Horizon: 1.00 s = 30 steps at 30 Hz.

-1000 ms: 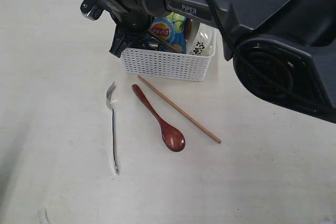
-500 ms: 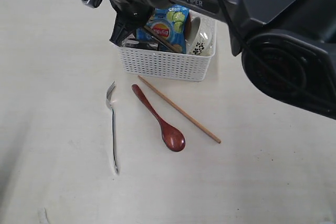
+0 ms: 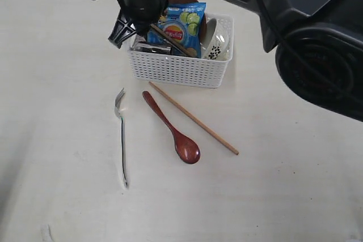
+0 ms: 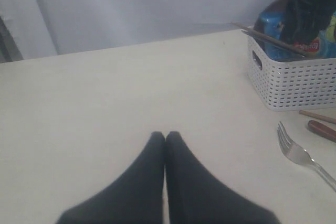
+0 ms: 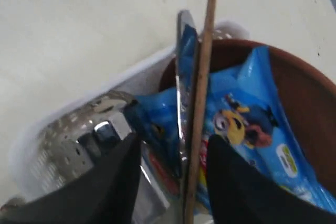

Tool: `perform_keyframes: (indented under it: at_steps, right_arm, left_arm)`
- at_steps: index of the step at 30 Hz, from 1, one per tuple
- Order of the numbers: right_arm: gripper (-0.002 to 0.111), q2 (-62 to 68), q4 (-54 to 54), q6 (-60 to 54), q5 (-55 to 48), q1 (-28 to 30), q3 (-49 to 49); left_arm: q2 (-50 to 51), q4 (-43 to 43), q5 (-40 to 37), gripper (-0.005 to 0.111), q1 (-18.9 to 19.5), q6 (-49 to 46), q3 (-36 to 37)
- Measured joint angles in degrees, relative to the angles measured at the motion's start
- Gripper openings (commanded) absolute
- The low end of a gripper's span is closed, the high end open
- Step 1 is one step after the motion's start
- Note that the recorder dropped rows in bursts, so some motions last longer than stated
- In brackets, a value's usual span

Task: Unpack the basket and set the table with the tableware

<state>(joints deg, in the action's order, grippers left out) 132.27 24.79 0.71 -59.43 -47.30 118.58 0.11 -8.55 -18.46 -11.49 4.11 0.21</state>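
Observation:
The white basket (image 3: pixel 181 69) stands on the table (image 3: pixel 62 83) and holds a blue snack bag (image 3: pixel 181 26), a floral bowl (image 3: pixel 218 43), a brown plate (image 5: pixel 304 98), a steel cup (image 5: pixel 79 135), a knife (image 5: pixel 182 77) and one chopstick (image 5: pixel 202 93). My right gripper (image 5: pixel 173 140) hangs open over the basket's left end; knife and chopstick run between its spread fingers, untouched. In front of the basket lie a fork (image 3: pixel 122 134), a wooden spoon (image 3: pixel 173 131) and the other chopstick (image 3: pixel 193 117). My left gripper (image 4: pixel 165 136) is shut and empty, well above the table, well away from the basket (image 4: pixel 294 85).
The right arm's dark body (image 3: pixel 317 38) reaches across the far right of the table and over the basket. Bare tabletop (image 3: pixel 283 196) spreads in front of and to both sides of the laid-out utensils.
My right gripper has lifted a little out of the basket towards the far left, and its jaws have spread apart. The utensils on the table and the left gripper have not moved.

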Motion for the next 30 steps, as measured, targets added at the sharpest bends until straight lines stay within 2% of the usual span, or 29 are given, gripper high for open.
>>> perform_keyframes:
  at_steps: [6, 12, 21, 25, 30]
  right_arm:
    - [0.041, -4.7, -6.1, 3.0, -5.4, 6.1, 1.1]
    - [0.041, -13.1, -14.6, 4.7, -9.6, 16.9, -0.1]
    - [0.041, -22.5, -25.5, 5.3, -10.2, 26.6, -18.9]
    - [0.041, -24.5, -31.2, 3.5, -10.3, 27.5, -29.1]
    - [0.041, -27.3, -39.3, 1.8, -2.4, 27.5, -38.8]
  left_arm:
    - [0.0, 0.0, 0.0, 0.0, 0.0, 0.0, 0.0]
    - [0.0, 0.0, 0.0, 0.0, 0.0, 0.0, 0.0]
    - [0.0, 0.0, 0.0, 0.0, 0.0, 0.0, 0.0]
    - [0.0, 0.0, 0.0, 0.0, 0.0, 0.0, 0.0]
    - [0.0, 0.0, 0.0, 0.0, 0.0, 0.0, 0.0]
